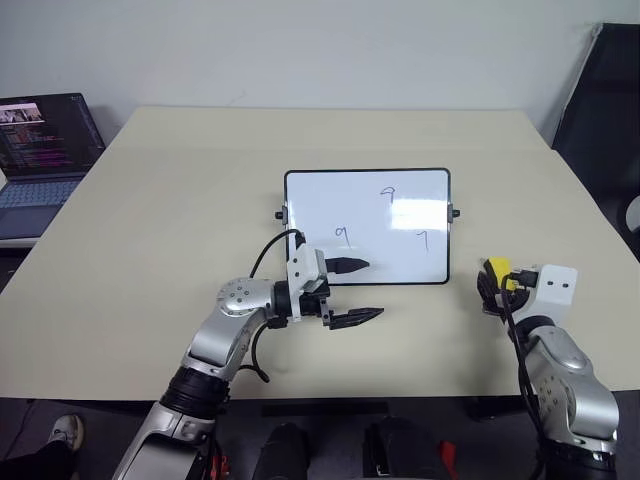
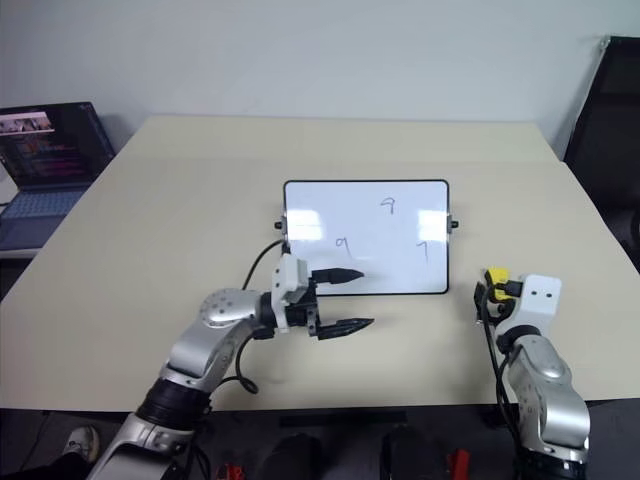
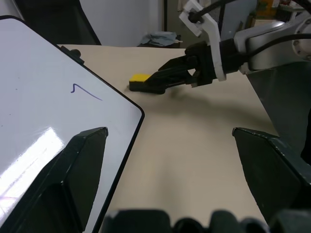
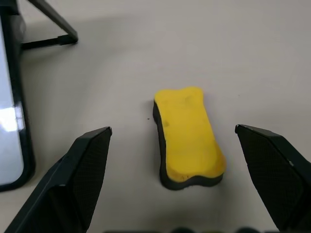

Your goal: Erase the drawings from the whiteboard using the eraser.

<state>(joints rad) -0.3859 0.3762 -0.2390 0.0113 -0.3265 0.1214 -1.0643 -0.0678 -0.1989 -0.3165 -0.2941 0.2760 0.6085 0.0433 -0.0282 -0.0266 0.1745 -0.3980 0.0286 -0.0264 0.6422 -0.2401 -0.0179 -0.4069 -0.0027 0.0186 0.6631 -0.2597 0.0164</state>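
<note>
Right wrist view: eraser (image 4: 188, 141), yellow oblong block with dark underside, lies flat on bench (image 4: 146, 48) at frame centre, between spread fingers of right tool (image 4: 172, 170), not yet gripped. Risk: block sits askew to fingers; closing off-centre may nudge or spin it away. Whiteboard (image 1: 367, 226), centre of left eye view, carries three drawings (image 1: 344, 235). Left tool (image 1: 358, 290), open, empty, overhangs board's lower edge; could smear marks or shift board.

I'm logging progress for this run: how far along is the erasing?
Nothing is erased: all three drawings remain on the whiteboard. In hand: the open right hand straddles the eraser on the table without gripping it; the left hand is open over the board's near edge. Grasping and wiping remain.
</note>
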